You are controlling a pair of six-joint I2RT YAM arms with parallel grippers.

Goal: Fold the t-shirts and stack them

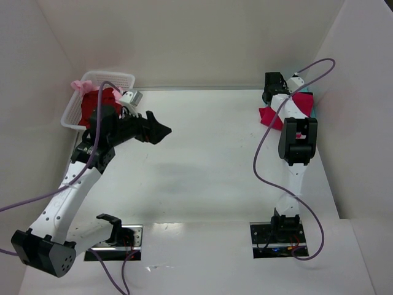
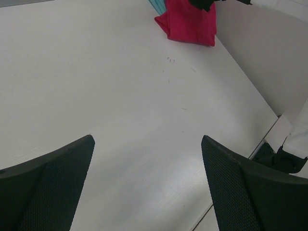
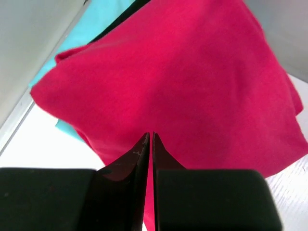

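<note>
My right fingers are shut and empty just above the crimson t-shirt, which spreads just ahead of them over a teal t-shirt. My left fingers are released wide above the tabletop, with the crimson t-shirt well ahead of them.

White table, matte, faint scuffs; plain white walls enclose back and both sides.

Teal t-shirt mostly hidden under crimson-pink t-shirt; basket partly behind left arm.
</note>
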